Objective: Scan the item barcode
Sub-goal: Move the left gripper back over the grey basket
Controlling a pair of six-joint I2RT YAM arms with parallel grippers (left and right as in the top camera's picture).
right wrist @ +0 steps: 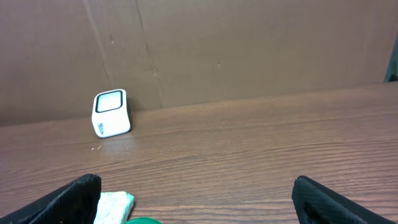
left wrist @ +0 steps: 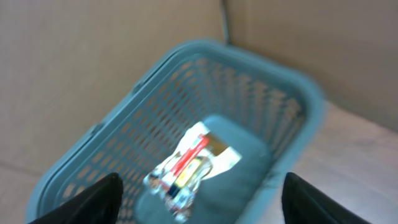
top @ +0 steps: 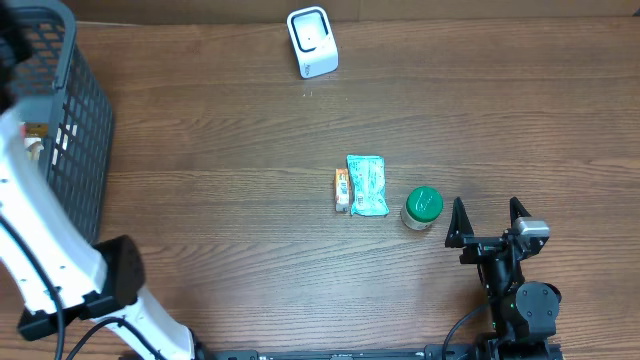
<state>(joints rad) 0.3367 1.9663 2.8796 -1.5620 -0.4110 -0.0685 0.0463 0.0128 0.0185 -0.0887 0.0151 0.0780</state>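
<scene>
Currently the left gripper [left wrist: 202, 180] is seen spread wide over the basket [left wrist: 261, 99] at the upper left of the overhead frame, with nothing held between its fingers. Several items are seen lying on the basket floor, though the wrist view is blurred. The right gripper [top: 486, 205] is parked lower right, fully spread and empty.

Three items are left on the table [top: 220, 130] at frame centre. An orange packet [top: 342, 190] lies touching or just beside a teal pouch [top: 366, 185]. A green-lidded jar [top: 423, 207] stands near them on the right, just beside the right gripper. The scanner [top: 312, 42] is placed at top centre, well apart from them.

Risks, as judged:
- Orange packet and teal pouch are packed side by side, so both could be pinched at once, or one dragged.
- The flat pouch could be missed by the fingers against the wood.
- The jar could be knocked over by the right fingers, given how close it is.
- Barcode sides can't be told, so a code could be presented facing away from the scanner window and no read obtained.
- The basket rim could be caught by the left arm when lifted out.
</scene>
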